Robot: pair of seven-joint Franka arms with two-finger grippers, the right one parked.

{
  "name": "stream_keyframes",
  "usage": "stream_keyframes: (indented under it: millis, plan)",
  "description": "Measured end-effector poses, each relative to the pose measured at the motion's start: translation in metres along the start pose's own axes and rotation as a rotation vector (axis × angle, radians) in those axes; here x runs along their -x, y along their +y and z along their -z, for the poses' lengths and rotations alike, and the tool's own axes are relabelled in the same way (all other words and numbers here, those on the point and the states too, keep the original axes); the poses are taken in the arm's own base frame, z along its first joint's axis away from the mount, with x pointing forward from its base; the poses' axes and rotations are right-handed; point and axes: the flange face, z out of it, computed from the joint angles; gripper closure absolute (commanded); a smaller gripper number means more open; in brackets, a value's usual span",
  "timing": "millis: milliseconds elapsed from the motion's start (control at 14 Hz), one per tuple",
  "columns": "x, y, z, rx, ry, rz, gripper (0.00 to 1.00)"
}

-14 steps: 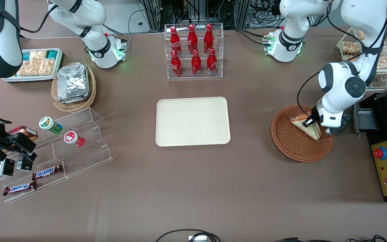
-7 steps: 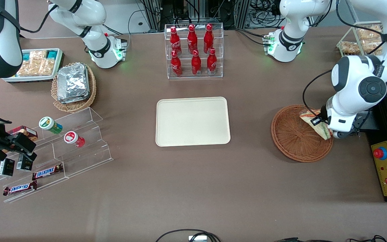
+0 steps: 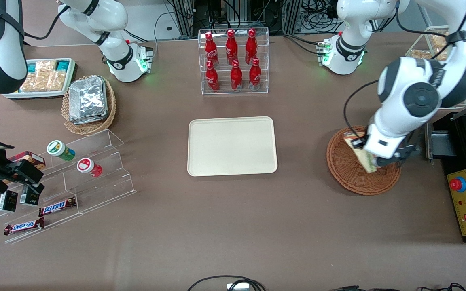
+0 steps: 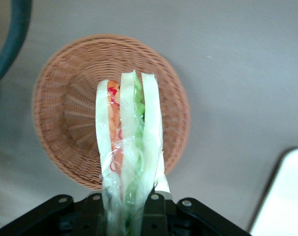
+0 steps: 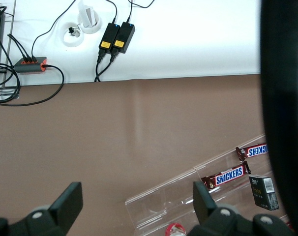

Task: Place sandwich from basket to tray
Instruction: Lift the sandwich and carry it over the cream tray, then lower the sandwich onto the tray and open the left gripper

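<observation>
End effector [image 3: 372, 161] of my working arm clamps the clear-wrapped sandwich [image 4: 127, 147] and holds it lifted above the reddish-brown basket [image 3: 348, 173], which sits on the brown table [image 3: 233, 226] toward the working arm's end. I see the cream tray [image 3: 232, 146] lying bare at the table's middle, well apart from the basket.

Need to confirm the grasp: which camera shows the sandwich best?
The left wrist view: the sandwich fills it, layers visible, held by the gripper above the basket. The front view shows it partly hidden by the arm. The right wrist view shows none of it.
</observation>
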Motion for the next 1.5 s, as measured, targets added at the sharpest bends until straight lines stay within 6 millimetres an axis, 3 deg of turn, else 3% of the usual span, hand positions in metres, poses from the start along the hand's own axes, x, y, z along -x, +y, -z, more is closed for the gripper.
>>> stream_keyframes:
  millis: [286, 571, 786, 1000, 1214, 1500]
  plan:
    - [0.038, 0.085, 0.002, -0.040, 0.041, -0.225, 1.00]
    - [0.085, 0.175, -0.017, -0.061, 0.051, -0.389, 1.00]
    - [0.113, 0.224, -0.039, -0.069, 0.045, -0.423, 1.00]
    - [0.141, 0.262, -0.074, -0.047, 0.024, -0.428, 1.00]
    - [0.159, 0.287, -0.120, -0.041, -0.014, -0.460, 1.00]
    - [0.170, 0.305, -0.155, -0.047, -0.021, -0.452, 1.00]
